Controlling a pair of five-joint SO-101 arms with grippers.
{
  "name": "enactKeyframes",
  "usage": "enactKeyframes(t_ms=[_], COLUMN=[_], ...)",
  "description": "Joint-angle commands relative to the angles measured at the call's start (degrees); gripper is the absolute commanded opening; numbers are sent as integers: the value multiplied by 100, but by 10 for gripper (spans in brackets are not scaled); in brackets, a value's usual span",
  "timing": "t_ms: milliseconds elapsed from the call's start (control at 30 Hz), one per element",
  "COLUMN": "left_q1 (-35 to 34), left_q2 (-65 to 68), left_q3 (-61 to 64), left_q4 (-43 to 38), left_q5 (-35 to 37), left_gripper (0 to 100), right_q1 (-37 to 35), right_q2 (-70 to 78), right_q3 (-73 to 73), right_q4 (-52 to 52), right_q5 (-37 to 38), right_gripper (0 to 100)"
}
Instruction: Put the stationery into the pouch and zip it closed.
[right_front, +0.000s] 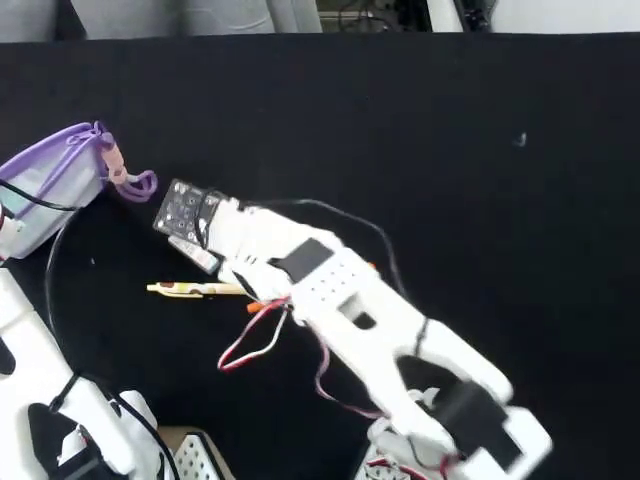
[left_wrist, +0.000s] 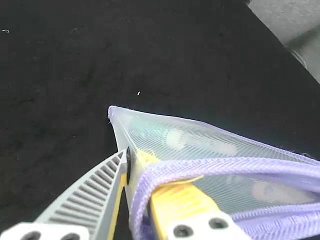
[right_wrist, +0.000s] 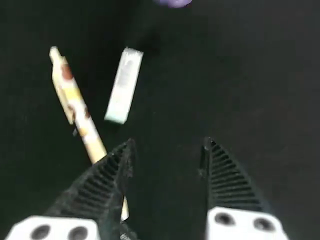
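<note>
A clear pouch (right_front: 52, 186) with purple trim and a purple strap (right_front: 136, 183) stands at the table's left side. My left gripper (left_wrist: 134, 172) is shut on its purple-edged rim (left_wrist: 200, 167), with pale items visible inside the pouch. A yellow patterned pen (right_front: 196, 289) lies on the black table, also seen as the pen (right_wrist: 75, 106) in the right wrist view. Beside it lies a small white stick-shaped item (right_wrist: 123, 85). My right gripper (right_wrist: 167, 150) hovers open just above the table beside the pen, nothing between its fingers.
The black table (right_front: 480, 160) stretches wide to the right and back. Red and black cables (right_front: 250, 340) hang off the right arm (right_front: 370, 320) over the front middle. The left arm's base (right_front: 40, 400) stands at the front left corner.
</note>
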Motion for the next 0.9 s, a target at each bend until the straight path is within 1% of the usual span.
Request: enactKeyframes(t_ms=[0, 267, 433, 500, 600, 633, 700, 867], left_q1=[-57, -57, -57, -57, -48, -40, -22, 31], left_q2=[-35, -35, -18, -26, -35, -35, -35, -35], left_q3=[-382, -374, -374, -374, -374, -374, -374, -435], left_q4=[-97, -97, -97, -97, -97, -88, -88, -97], left_q5=[9, 9, 9, 9, 9, 9, 9, 44], left_gripper=[29, 29, 29, 29, 29, 29, 29, 29], right_q1=[-158, -668, -721, -598, -448, -422, -308, 35], right_q2=[673, 1604, 2105, 2396, 2774, 2879, 3020, 2809], right_q3=[-286, -462, -910, -1130, -1631, -1833, -2149, -2589], right_q4=[62, 202, 484, 484, 756, 905, 1187, 1609], right_q5=[308, 1002, 1108, 1108, 1108, 1108, 1090, 1081], right_gripper=[208, 208, 205, 158, 32, 6, 28, 11])
